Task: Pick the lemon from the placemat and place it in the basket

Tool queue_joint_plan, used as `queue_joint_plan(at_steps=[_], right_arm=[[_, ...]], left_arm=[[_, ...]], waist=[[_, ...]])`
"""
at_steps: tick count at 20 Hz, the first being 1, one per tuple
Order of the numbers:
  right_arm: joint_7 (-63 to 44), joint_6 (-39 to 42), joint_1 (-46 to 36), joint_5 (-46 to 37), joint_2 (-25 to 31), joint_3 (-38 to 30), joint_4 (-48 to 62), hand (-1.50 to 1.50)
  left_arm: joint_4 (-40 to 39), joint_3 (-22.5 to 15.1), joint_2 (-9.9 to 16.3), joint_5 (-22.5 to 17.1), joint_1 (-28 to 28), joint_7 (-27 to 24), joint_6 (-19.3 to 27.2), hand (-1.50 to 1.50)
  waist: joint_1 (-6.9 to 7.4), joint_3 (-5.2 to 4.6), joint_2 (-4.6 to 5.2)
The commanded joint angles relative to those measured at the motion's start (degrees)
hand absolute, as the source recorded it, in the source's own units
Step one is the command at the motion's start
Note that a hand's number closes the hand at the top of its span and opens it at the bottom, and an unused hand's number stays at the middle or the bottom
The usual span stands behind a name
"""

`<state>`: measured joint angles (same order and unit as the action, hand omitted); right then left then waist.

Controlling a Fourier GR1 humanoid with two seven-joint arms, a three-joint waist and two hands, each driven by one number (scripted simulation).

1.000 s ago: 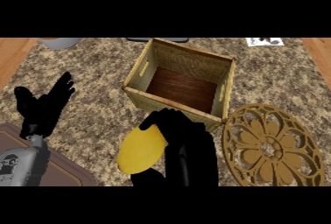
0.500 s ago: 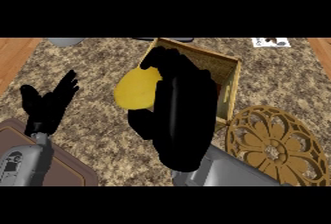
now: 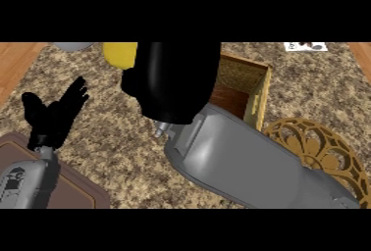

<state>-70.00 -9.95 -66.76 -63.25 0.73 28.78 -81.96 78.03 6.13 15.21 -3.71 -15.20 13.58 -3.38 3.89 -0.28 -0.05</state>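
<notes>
Speckled granite covers the table [image 3: 116, 147]. Fingers of the right hand [image 3: 174, 78] curl round the lemon [image 3: 120, 53], which shows yellow at the view's top edge, just left of the wooden basket [image 3: 253, 93]. Its grey forearm slants up from the lower right, hiding much of the basket. At left, the left hand [image 3: 54, 115] rests open, fingers spread upward. An ornate gold placemat [image 3: 322, 152] lies at right.

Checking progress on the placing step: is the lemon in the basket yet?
Not yet. The lemon is up in the right hand, showing left of the basket, not inside it.
</notes>
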Motion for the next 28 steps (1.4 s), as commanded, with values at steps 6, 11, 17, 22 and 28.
queue_joint_plan(at_steps=[6, 11, 17, 22, 28], right_arm=[[-9.69, -8.77, -5.29, 4.2, -0.69, -2.54, 11.28, 1.5], [-10.57, -13.35, -1.63, -1.6, -0.69, -7.02, 12.88, -1.5], [-7.12, -16.7, 0.62, 0.26, -0.69, -4.25, 14.71, -1.5], [-4.64, -21.43, -1.99, -0.07, -0.7, -9.1, 15.19, -1.5], [-8.01, -27.02, 1.24, -5.48, -0.7, -17.49, 5.76, -1.5]], left_arm=[[-0.47, -0.08, -0.89, 1.39, 1.53, -1.74, 1.44, 0.0], [-0.94, 0.74, -0.55, 0.13, -1.14, -0.05, 0.99, 0.0], [-1.12, 0.78, -1.21, 0.81, 0.51, -2.59, 1.38, 0.0], [1.88, 1.38, 0.43, -0.33, 0.5, 1.98, 0.53, 0.0], [-0.03, 2.35, 0.11, 0.11, 0.91, -0.31, 1.6, 0.0]], waist=[[-0.85, 0.16, 0.36], [-2.0, 0.23, 0.36], [-2.33, 0.23, 0.28], [-2.1, 0.29, 0.12], [-4.26, 0.33, -0.47]])
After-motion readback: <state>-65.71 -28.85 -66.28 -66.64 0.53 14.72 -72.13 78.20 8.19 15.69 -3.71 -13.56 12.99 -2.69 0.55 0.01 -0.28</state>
